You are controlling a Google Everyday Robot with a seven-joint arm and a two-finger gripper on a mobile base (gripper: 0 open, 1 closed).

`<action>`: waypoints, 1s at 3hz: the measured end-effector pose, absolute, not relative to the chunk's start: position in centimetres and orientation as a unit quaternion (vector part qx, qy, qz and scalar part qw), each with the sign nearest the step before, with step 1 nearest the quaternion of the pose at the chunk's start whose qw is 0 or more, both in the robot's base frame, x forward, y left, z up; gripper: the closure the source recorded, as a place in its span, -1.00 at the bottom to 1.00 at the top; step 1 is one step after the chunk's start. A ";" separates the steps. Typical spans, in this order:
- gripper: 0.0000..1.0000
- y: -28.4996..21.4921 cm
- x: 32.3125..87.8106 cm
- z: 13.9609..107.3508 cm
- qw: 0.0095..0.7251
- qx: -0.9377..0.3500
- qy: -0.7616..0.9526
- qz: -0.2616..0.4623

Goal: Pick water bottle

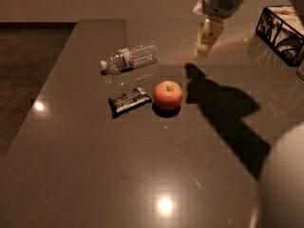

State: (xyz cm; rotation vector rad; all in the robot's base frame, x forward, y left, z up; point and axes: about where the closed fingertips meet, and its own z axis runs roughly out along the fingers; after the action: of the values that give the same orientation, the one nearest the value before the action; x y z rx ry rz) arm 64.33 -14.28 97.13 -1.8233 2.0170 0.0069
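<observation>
one gripper (208,37) is hanging in the air above the far right part of the table (95,175), well apart from everything lying on it. the arm above it is running out past the top edge, its lowest section showing, with more of the arm at the lower right and in the top right corner. whether the gripper is apart or together cannot be told from this angle, and it is holding nothing that can be seen.

one wire basket (280,32) is sitting at the far right and is being cut off by the frame edge; its contents are too dim to make out. one pale rounded shape (285,184) is filling the lower right corner, blurred and cut off, and is part of the arm. one broad shadow (223,108) is lying across the table right of the apple.

one bottle (129,58) is lying on its side towards the far left of the table, cap pointing left and slightly towards the camera, label band near the cap end. it is lying left of the gripper and below it, apart. one apple (168,94) is standing upright nearer the camera than the bottle. one dark bar (129,101) is lying flat just left of the apple, close but not clearly touching. its print is unreadable. two bright light spots (165,205) are reflecting off the tabletop.
</observation>
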 end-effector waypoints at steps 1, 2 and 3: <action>-1.00 -11.2 67.4 95.3 0.196 -0.671 0.715 0.006; -1.00 -8.2 69.5 93.8 0.184 -0.683 0.707 -0.002; -1.00 -5.5 70.9 92.3 0.168 -0.695 0.699 -0.015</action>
State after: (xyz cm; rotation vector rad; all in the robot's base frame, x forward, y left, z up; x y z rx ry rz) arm 70.86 -5.53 92.33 -1.9760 1.9891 -0.0439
